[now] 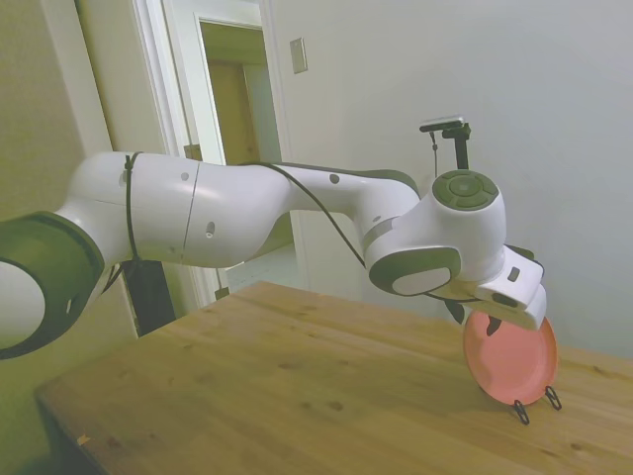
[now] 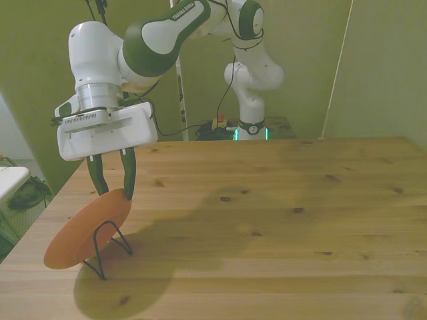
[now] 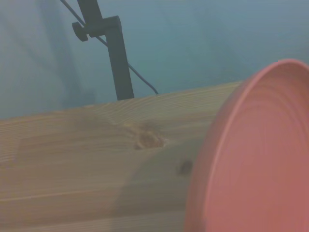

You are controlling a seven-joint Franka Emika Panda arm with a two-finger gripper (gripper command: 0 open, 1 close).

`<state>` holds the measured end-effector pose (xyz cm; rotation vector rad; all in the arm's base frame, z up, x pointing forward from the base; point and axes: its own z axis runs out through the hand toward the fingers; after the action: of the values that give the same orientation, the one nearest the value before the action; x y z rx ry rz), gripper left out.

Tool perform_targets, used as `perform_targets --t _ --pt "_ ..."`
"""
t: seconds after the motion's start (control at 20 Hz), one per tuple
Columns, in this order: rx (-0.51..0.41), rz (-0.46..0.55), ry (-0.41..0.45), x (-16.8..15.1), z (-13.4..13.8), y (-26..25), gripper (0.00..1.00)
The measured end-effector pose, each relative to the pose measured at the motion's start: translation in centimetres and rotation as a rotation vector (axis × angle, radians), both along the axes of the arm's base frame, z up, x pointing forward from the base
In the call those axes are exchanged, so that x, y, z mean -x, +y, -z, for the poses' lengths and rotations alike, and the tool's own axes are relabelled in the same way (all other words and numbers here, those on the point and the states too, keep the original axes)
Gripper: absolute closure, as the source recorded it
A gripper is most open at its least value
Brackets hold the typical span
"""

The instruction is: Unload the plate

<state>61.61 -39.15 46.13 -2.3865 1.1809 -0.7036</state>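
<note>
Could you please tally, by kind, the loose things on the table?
Plate: 1
Wire stand: 1
Total: 2

White Franka arm (image 1: 227,213) with smooth rounded link housings and dark grey-green joint bands. A round dark grey-green cap (image 1: 465,188) with a recessed cross-shaped pattern closes one wrist joint. Small dark screw recesses dot the white shells. A thin black cable (image 1: 316,213) runs along the outside of the links, bound by a black strap (image 1: 129,203) around the thick link. White lettering (image 2: 181,11) marks a dark band in the front view. The gripper (image 2: 111,180) comprises a white box-shaped body (image 2: 107,133) with a ribbed edge and two slim dark green fingers (image 2: 129,175).
</note>
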Motion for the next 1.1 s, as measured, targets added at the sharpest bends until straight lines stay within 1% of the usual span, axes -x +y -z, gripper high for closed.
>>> perform_targets --t 0.85,1.0,1.1 --pt "0.011 -0.015 -0.007 -0.1 0.1 0.0 1.00" --pt "0.030 -0.001 -0.028 -0.1 -0.7 -0.1 1.00" --pt "0.046 0.008 -0.050 0.1 -2.0 0.0 1.00"
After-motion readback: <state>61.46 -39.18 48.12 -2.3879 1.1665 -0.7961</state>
